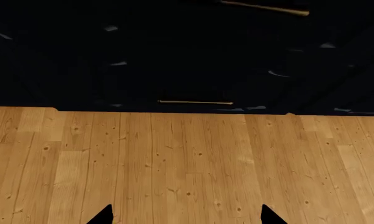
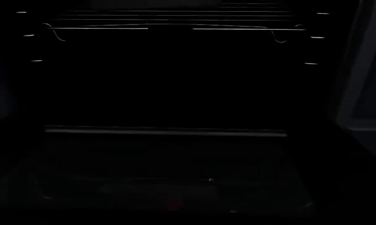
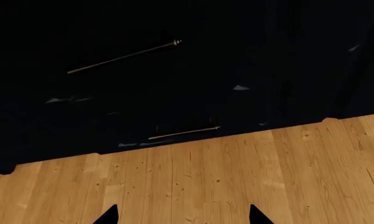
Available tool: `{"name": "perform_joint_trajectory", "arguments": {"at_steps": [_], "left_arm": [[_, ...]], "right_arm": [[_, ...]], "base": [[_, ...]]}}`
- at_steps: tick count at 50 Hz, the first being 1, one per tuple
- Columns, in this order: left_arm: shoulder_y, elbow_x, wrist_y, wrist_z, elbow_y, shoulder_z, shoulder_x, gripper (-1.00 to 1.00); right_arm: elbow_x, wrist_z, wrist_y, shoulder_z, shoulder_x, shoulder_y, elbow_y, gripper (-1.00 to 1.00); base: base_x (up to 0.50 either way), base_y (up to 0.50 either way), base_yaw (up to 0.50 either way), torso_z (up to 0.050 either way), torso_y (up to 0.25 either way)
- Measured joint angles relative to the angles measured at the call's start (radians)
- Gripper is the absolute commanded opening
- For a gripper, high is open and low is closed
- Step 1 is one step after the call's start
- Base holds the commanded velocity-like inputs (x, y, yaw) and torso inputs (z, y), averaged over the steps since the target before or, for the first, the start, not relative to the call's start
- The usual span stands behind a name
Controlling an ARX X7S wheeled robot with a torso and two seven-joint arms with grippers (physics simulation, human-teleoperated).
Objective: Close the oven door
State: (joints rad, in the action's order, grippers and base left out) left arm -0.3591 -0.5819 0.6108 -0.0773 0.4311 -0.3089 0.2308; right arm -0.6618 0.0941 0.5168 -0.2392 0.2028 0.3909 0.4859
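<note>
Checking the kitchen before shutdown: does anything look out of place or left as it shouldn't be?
Yes. The oven door hangs open, lying flat below the dark oven cavity with the wire racks exposed. Nothing looks spilled or damaged, though the head view is very dark.

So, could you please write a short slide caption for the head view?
Open oven with wire racks; its door hangs lowered, not yet closed.

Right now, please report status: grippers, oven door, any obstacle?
Left gripper and right gripper open, empty, over wood floor. Oven door open, lying flat; racks visible. No obstacle seen.
</note>
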Motion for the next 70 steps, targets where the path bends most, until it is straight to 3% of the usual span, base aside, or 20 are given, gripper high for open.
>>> {"name": "perform_joint_trajectory", "arguments": {"at_steps": [29, 52, 70], "left_arm": [[0.01, -0.021, 0.013, -0.011, -0.044, -0.001, 0.011, 1.0], [0.022, -0.133, 0.169, -0.127, -0.41, 0.052, 0.078, 1.0], [-0.105, -0.246, 0.345, -0.263, -0.665, 0.111, 0.11, 1.0]], "right_arm": [[0.003, 0.023, -0.007, -0.013, 0.011, -0.009, -0.041, 1.0], [-0.015, 0.18, 0.117, -0.021, 0.092, -0.024, -0.387, 1.0], [-0.069, 0.307, 0.289, -0.007, 0.154, 0.09, -0.661, 1.0]], "base": [[0.17, 0.0, 0.0, 0.0, 0.0], [0.0, 0.0, 0.0, 0.0, 0.0], [0.0, 0.0, 0.0, 0.0, 0.0]]}}
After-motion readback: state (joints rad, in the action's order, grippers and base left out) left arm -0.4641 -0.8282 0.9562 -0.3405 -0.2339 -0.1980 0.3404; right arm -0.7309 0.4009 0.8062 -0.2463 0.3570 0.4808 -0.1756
